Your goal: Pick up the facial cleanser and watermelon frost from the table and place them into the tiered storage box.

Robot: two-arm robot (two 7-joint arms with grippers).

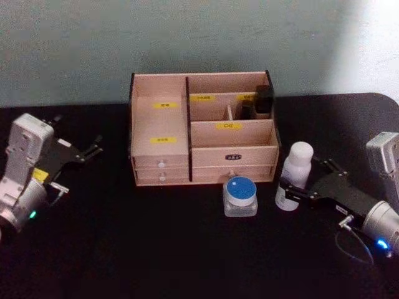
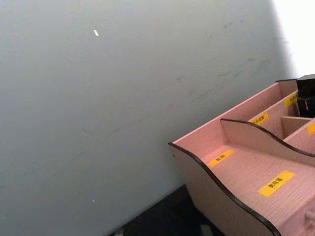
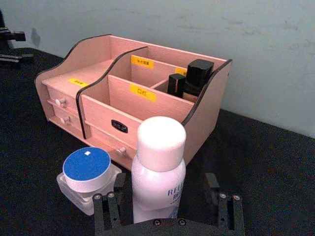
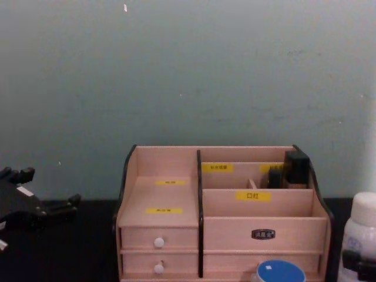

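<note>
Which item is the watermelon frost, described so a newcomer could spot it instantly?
Find the wooden tiered storage box in the middle of the black table. Just in front of its right half sits the watermelon frost. It is the squat translucent jar with a flat blue lid, unlike the tall white facial cleanser beside it.

Our left gripper [image 1: 93, 147] sits mid-left in the head view, wrist tilted up, fingers spread. Our right gripper [image 1: 303, 177] reaches in from the lower right, fingers apart too.
</note>
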